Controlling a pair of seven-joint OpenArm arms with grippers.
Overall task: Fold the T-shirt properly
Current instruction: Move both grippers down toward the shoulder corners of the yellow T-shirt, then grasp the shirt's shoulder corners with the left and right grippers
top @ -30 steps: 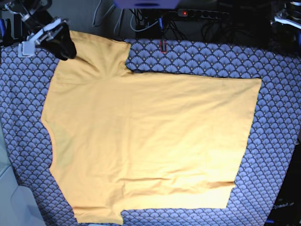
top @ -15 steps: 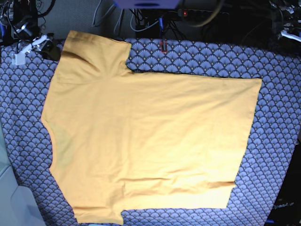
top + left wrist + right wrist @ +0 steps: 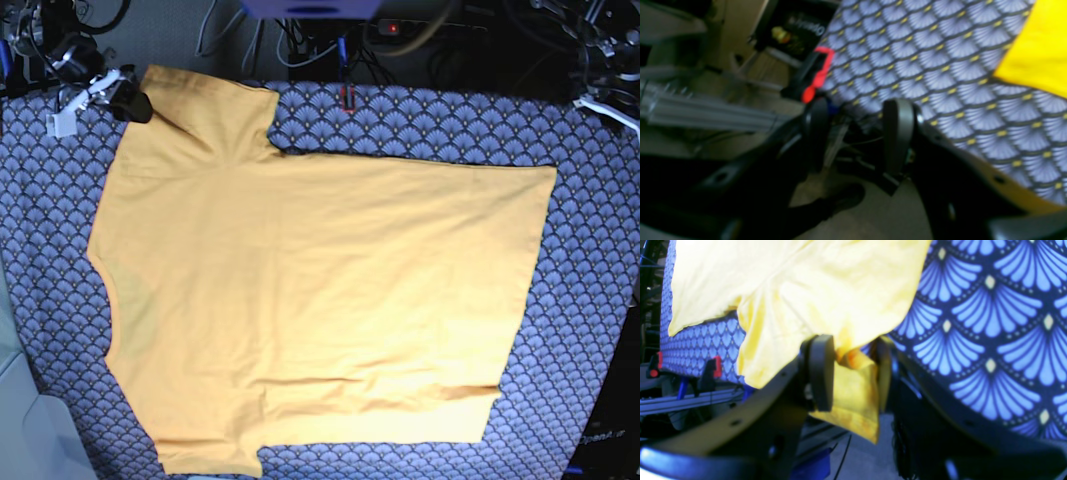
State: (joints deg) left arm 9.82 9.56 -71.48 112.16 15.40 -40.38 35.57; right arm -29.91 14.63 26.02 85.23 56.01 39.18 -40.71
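**Gripper open over the sleeve at the cloth's corner**

The T-shirt (image 3: 310,300) lay flat across the patterned cloth (image 3: 420,120), bare cloth showing at 12 and 3 o'clock. At 10 o'clock the right gripper (image 3: 853,373) hovered part open above its sleeve hem. The wrist view showed the left gripper (image 3: 857,136) spread, empty, beside a red clamp (image 3: 816,75).

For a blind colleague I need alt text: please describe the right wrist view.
The right claw has nothing between its two dark fingers, which are apart, and a sleeve of the yellow T-shirt lies below them. Behind it lies the blue cloth with a fan pattern covering the table, with red clamps at its edge on the left.
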